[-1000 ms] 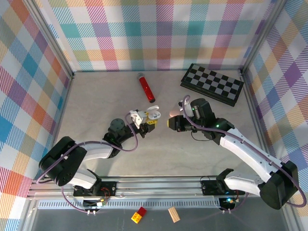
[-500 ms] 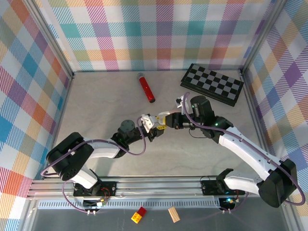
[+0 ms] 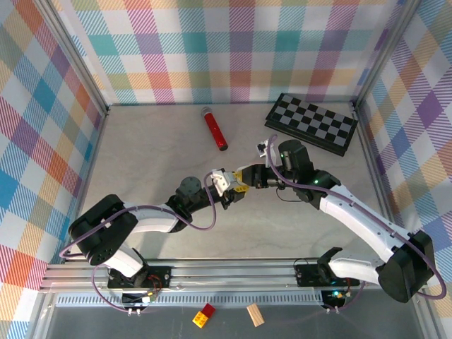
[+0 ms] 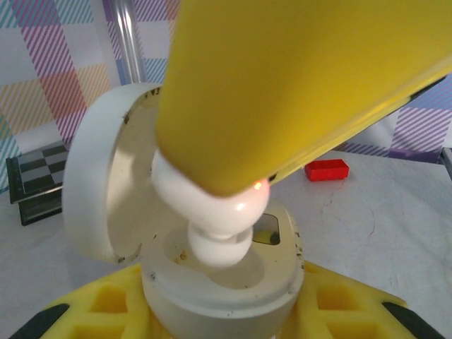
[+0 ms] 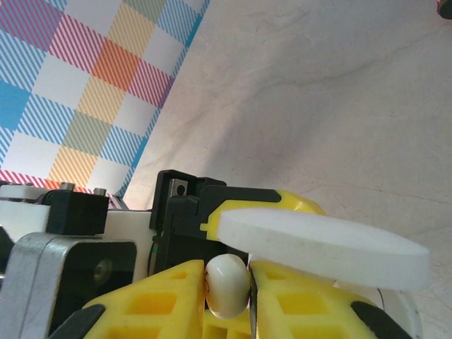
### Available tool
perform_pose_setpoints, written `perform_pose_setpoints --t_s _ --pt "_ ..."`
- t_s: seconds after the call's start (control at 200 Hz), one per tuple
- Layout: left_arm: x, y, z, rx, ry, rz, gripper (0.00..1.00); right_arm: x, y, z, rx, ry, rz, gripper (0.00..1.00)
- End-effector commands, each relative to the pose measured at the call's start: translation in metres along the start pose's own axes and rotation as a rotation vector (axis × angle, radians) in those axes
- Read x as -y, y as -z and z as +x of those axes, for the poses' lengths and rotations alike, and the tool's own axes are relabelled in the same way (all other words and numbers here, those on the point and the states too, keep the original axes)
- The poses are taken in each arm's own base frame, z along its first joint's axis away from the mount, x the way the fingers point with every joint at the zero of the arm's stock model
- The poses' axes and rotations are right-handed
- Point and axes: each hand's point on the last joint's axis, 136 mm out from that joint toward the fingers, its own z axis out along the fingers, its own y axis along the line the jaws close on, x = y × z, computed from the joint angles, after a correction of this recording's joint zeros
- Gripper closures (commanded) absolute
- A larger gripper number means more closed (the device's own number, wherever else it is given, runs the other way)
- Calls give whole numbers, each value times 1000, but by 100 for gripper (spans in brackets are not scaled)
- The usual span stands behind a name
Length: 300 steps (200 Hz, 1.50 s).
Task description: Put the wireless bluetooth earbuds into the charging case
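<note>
Glossy white and bulbous, the earbud (image 4: 212, 212) sits clamped in the right end effector (image 5: 236, 291), its lower end in the open charging case (image 4: 106, 191), which the left end effector (image 3: 227, 185) grips.

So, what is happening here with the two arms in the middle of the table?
The left tool holds a white charging case with its lid open. The right tool grips a small white earbud and holds it from above at one socket of the case, with the tip inside the hollow. The earbud is not yet released. Both arms meet above the middle of the table.
</note>
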Motion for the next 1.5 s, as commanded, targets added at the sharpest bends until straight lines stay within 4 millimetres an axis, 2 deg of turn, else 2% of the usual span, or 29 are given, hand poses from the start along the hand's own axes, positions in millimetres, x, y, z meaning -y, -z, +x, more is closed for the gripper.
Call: perform_pose_setpoints --t_s 0.0,0.51,0.95,1.11,1.255,1.34,1.495 --pt "0 -4 -21 58 -38 -5 66 3 1 -5 22 -1 11 79" --pt "-6 -3 -28 63 -41 -39 66 11 -5 0 7 -23 25 78" --pt "-8 -2 -30 56 -47 -49 66 13 -1 -2 7 -17 53 69" --pt "-9 -2 -26 55 -47 -61 66 3 10 -5 34 28 33 62" --pt "-8 -2 -23 40 -47 -52 66 -16 22 -5 61 106 -40 51" --pt "-6 -1 -20 28 -70 -40 66 -25 32 -11 100 150 -57 46" --pt "-3 3 -14 -2 -112 -35 66 -34 46 -33 188 201 -27 36"
